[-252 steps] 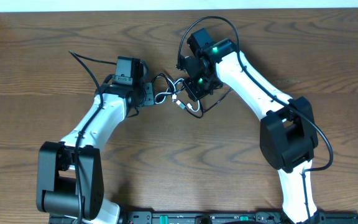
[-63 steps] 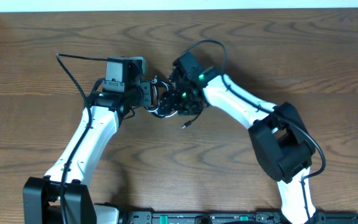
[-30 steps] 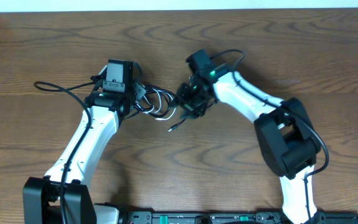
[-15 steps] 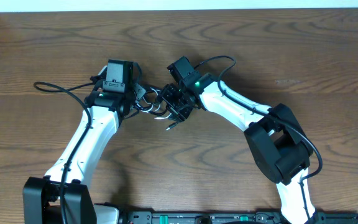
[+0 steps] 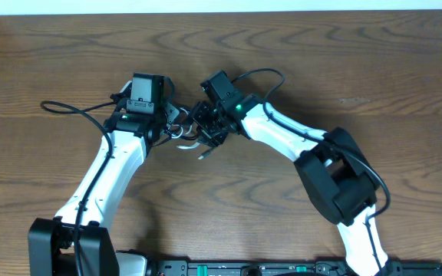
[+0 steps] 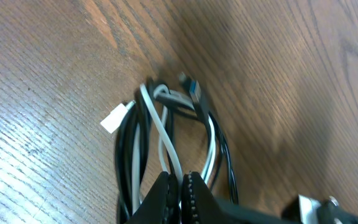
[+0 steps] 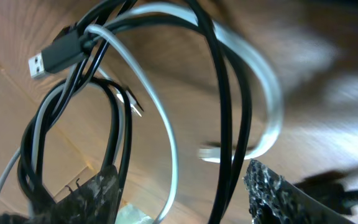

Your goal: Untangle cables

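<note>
The left gripper (image 6: 180, 182) has its two fingers pressed together, clamped on the cables (image 6: 166, 134) where the strands gather at its tips. The bundle fans out ahead of the tips over the table (image 6: 55, 68) as a narrow loop. In the loop, the white cable (image 6: 156, 124) crosses over the black cables (image 6: 224, 155). A small white plug (image 6: 117, 117) sticks out to one side of the loop, and a blue-tipped plug (image 6: 192, 87) lies at the far end from the fingers. The right gripper (image 7: 180, 175) stands wide open, its rough dark fingers (image 7: 89, 193) well apart. The same tangle hangs in the gap between them. A pale band of white cable (image 7: 263, 93) curves just above the far finger, and several black cables (image 7: 232, 112) drop straight down through the opening. More black strands run down beside the near finger, though whether they touch it cannot be told. A black USB plug (image 7: 53, 57) juts out above that finger, clear of it. In the overhead view the two grippers face each other, with the left gripper (image 5: 173, 127) just beside the right gripper (image 5: 206, 129). The knot of cables (image 5: 189, 136) lies between and slightly below them, and one loose end trails a little way out from the right fingers.
</note>
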Tool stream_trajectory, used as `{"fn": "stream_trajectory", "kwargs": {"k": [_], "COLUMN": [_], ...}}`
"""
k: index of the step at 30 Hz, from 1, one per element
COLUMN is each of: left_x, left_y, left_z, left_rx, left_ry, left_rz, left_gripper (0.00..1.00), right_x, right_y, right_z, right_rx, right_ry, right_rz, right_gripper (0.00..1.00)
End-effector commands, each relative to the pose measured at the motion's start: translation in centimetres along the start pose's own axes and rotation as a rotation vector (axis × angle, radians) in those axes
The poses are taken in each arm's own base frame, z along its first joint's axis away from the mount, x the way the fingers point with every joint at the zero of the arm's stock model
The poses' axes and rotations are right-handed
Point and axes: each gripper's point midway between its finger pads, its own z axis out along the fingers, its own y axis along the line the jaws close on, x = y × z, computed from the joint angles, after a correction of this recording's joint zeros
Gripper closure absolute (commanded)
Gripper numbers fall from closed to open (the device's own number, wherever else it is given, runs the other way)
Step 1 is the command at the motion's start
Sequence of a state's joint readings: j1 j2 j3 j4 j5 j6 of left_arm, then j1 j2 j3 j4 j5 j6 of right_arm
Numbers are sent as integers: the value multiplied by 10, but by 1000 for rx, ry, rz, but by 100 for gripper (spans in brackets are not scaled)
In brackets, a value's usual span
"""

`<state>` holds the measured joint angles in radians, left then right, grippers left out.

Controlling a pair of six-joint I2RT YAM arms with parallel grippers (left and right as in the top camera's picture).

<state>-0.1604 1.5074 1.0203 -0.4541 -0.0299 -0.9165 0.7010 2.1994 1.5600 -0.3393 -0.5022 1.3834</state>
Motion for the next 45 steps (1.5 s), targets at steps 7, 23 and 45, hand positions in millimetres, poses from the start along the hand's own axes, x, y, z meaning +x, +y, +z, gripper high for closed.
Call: {"fn": "stream_trajectory", "kwargs": {"k": [7,23,45], "left_x": [-4,-14,17], "left_y": [0,25,51], "left_z": [-1,-3,47], "left_rx": [-6,-133,-37], "left_ry": [-13,-78,328], "left_rz": [-4,74,2], "left_gripper": [93,71,34], "right_x": [6,-16,-38], "right_y": [-49,-40,-4], "right_z": [45,25,7], "right_rx": [90,24,-119], "right_ry": [123,131,82], "right_rz": [75,-216,-254], "right_gripper": [52,99,99]}}
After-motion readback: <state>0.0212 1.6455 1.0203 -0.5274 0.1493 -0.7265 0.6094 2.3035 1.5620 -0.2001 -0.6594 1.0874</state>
